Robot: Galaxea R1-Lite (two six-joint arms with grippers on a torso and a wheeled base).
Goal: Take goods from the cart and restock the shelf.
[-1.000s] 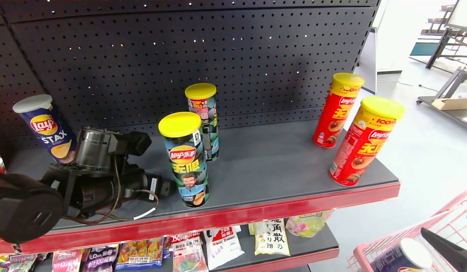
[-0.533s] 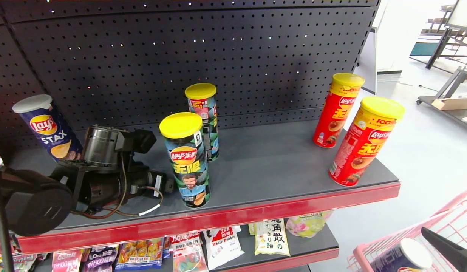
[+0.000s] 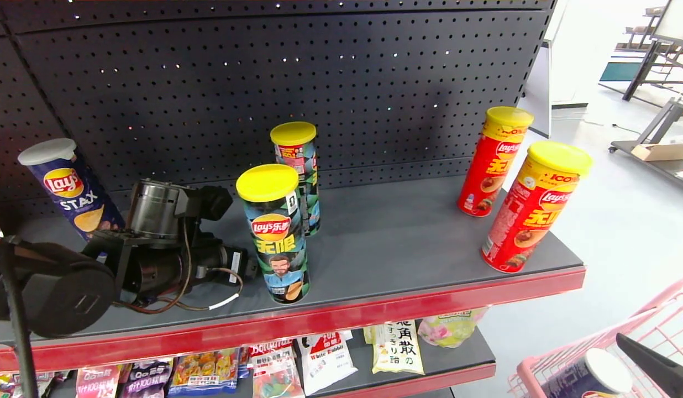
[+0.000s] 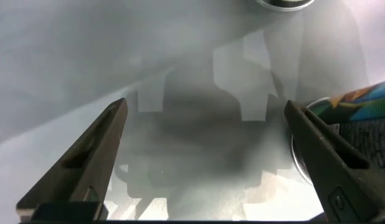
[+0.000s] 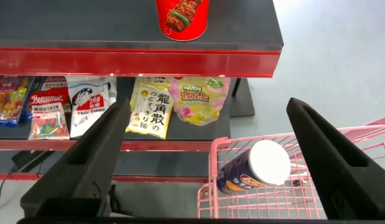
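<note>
Within the last second the left gripper [image 4: 205, 109], jaws apart, has been slid toward three o'clock along the shelf [image 3: 402, 243]; the yellow-lidded can [image 3: 275, 232] seems nudged likewise; a blue can [image 5: 251, 168] waits in the cart [image 3: 665, 331], beneath the spread right gripper [image 5: 208, 106].

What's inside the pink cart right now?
One blue chip can with a white lid, standing upright in the pink cart. The right gripper hides part of the cart floor, so more goods can't be ruled out.
</note>
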